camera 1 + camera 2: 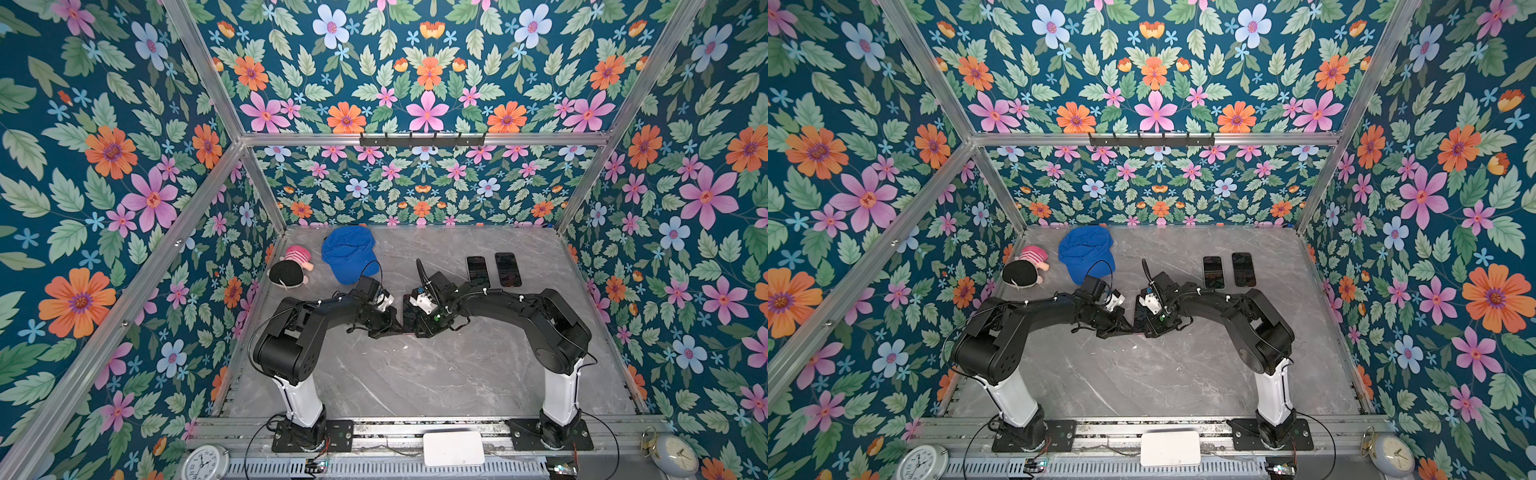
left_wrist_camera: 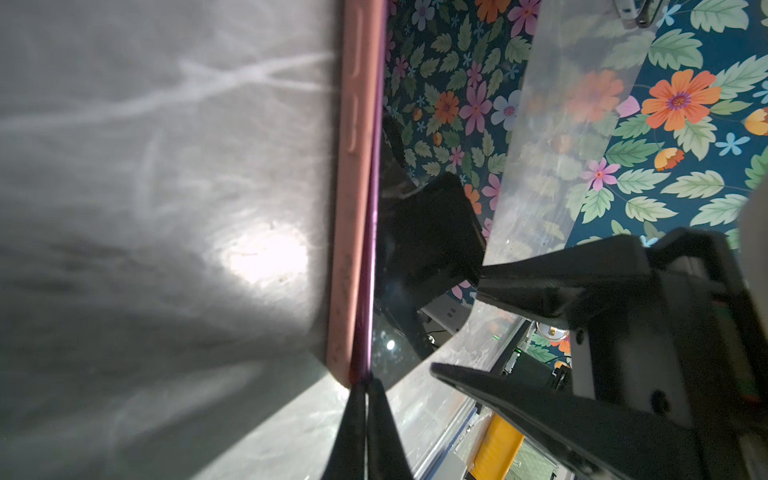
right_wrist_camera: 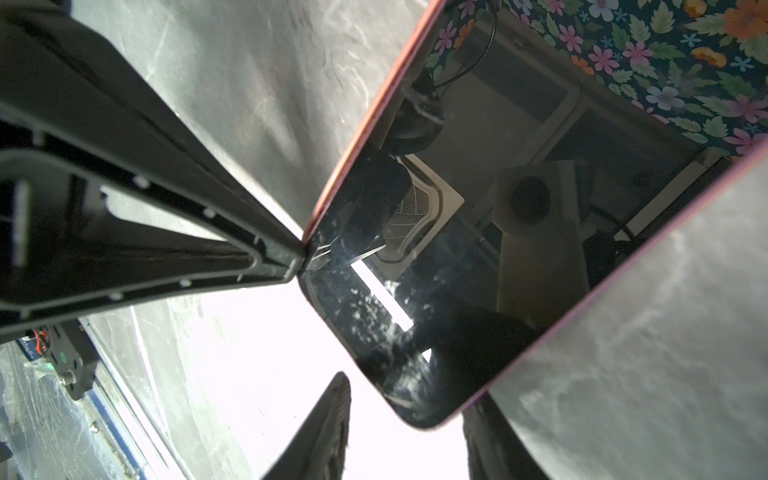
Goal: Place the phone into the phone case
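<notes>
The phone [image 3: 478, 249], black screen up, lies in the pink phone case [image 2: 353, 208] at the table's middle, seen in both top views [image 1: 409, 311]. A purple strip of the phone's side [image 2: 371, 249] shows along the case's rim. My left gripper [image 2: 365, 388] is shut, its tips pressed against one corner of the phone and case. My right gripper [image 3: 409, 432] is open and straddles another corner of the phone. One of its fingers [image 3: 328, 415] stands clear of the phone, while the phone's edge partly hides the other. Both arms meet over the phone [image 1: 1139, 316].
Two more dark phones [image 1: 477, 270] [image 1: 508, 269] lie at the back right. A blue cap [image 1: 347, 253] and a plush toy [image 1: 291, 268] sit at the back left. Flowered walls close in the marble table [image 1: 415, 374].
</notes>
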Controlling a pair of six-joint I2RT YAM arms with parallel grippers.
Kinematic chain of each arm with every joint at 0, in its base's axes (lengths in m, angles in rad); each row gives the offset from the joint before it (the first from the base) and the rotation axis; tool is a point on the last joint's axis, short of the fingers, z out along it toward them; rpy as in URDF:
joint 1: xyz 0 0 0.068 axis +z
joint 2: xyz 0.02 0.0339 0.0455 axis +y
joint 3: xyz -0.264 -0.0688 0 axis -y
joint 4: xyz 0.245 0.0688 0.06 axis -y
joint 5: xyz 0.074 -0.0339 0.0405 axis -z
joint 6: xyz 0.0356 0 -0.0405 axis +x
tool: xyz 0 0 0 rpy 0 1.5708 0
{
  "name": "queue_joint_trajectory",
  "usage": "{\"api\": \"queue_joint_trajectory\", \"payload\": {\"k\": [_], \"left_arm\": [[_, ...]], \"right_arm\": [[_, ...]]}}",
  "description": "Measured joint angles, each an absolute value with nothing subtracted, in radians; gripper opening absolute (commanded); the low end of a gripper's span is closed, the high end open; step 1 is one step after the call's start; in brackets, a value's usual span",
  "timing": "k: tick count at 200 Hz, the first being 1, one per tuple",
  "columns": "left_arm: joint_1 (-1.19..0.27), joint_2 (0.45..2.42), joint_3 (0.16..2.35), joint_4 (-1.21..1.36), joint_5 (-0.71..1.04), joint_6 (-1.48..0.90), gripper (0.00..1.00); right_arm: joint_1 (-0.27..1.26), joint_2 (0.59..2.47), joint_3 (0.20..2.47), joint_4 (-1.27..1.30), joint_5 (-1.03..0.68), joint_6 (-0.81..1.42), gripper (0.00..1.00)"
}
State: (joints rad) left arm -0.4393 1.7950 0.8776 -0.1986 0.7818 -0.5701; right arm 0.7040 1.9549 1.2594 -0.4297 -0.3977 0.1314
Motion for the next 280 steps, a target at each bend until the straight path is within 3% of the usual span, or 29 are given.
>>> {"api": "queue_joint_trajectory", "payload": {"k": [208,230,280], "left_arm": [[-0.443,1.825,0.893,-0.195,0.793,-0.567,0.07],[-0.443,1.825,0.899,-0.207,0.788,-0.559,0.1],[-0.449,1.828,0.93,-0.26,0.761,-0.531,0.1]], "right_arm": [[0.704,1.957,1.259,-0.413,-0.4,0.154,0.46],[0.704,1.957,1.259,-0.413,-0.399,0.154,0.46],[0.706,1.956,1.261,-0.413,-0.408,0.154,0.58]]}}
